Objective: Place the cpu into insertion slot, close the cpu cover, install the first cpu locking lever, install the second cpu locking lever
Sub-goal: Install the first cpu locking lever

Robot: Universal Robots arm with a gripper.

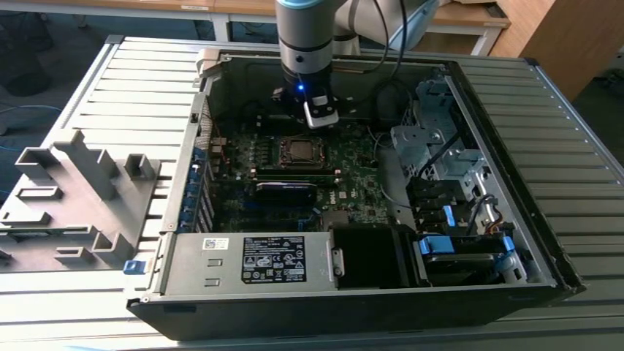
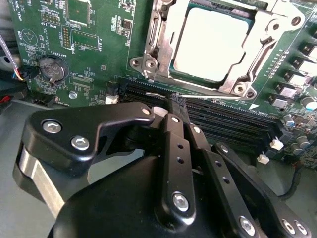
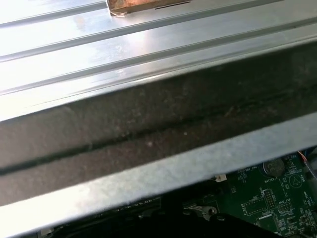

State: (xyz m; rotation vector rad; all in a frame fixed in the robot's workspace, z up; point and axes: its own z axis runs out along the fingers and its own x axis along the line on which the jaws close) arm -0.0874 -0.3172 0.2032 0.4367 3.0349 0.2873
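Note:
The cpu point(image 2: 213, 44), silvery and square, lies in the insertion slot point(image 1: 300, 152) on the green motherboard. The cpu cover point(image 2: 270, 34), a silvery metal frame, lies flat over the chip's edges. A thin metal lever rod point(image 2: 158, 92) runs along the socket edge nearest my fingers. My gripper point(image 2: 176, 101) is shut with nothing between its black fingers, and its tips hover just beside that rod, over the long black memory slots point(image 2: 223, 116). In the exterior view the gripper point(image 1: 322, 121) hangs inside the open computer case, just behind the socket.
The case's back wall point(image 3: 148, 134) stands close to the wrist. A coin battery point(image 2: 53, 68) sits beside the socket. The power supply point(image 1: 273, 259) fills the near end and drive bays point(image 1: 439, 161) the exterior view's right. A grey plastic part point(image 1: 69, 197) lies on the slatted table.

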